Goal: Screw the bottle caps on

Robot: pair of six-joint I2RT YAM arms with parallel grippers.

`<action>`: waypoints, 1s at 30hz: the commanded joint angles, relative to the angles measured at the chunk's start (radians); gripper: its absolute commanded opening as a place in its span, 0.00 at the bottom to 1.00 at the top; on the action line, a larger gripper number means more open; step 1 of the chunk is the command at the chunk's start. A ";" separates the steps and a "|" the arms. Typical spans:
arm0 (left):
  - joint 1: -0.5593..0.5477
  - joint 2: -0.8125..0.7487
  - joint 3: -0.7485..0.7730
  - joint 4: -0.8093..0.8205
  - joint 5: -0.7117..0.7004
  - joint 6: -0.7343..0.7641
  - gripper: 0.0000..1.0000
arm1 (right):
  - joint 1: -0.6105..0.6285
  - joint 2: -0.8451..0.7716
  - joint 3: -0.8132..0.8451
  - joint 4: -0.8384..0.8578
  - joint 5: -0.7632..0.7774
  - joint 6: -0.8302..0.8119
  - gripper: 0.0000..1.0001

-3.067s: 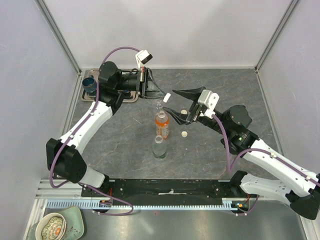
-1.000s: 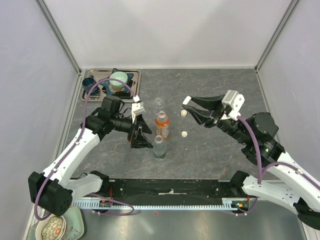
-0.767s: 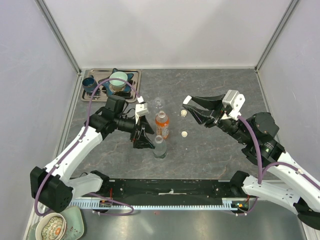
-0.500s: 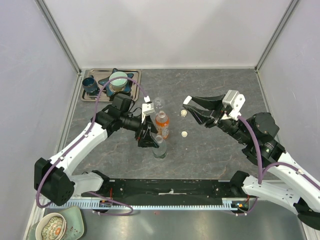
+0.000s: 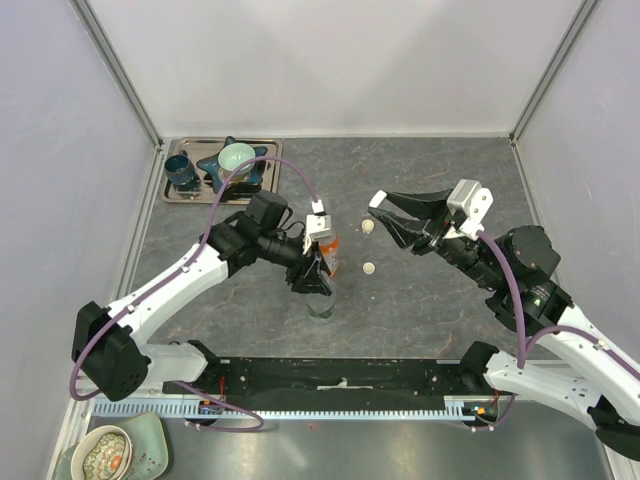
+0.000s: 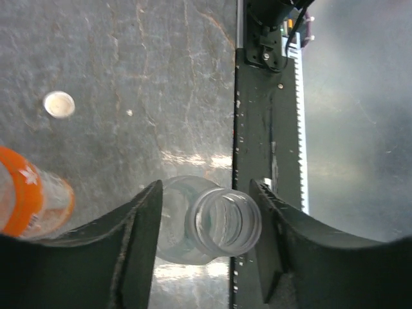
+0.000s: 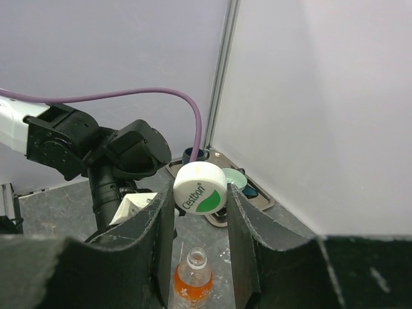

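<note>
Nearest: left claw (image 6: 205, 193), jaws astride greenish bottle (image 6: 219, 222), close against it; gripping or not, cannot tell. Mouth open, no cap. Orange bottle (image 6: 29, 193) just beside claw, also uncapped. Loose cap (image 5: 370, 268) on table between claws, second cap (image 5: 368, 226) near right claw (image 7: 198, 198). That claw pinches white cap (image 7: 200, 188), raised, apart from bottles. Nothing screwed on yet, I reckon. Third bottle not visible, likely behind left wrist.

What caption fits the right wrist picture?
Right end effector holds a white cap, uncapped orange bottle beyond.
</note>
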 commanded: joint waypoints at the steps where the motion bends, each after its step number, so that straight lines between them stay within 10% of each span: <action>1: -0.048 0.019 0.024 0.053 -0.096 -0.007 0.56 | 0.005 -0.020 0.015 0.004 0.032 0.011 0.27; 14: -0.335 0.223 0.151 0.023 -0.467 0.002 0.25 | 0.003 -0.069 0.047 -0.045 0.087 0.010 0.25; 30: -0.589 0.556 0.291 0.021 -0.648 0.092 0.09 | 0.003 -0.152 0.054 -0.163 0.247 -0.010 0.26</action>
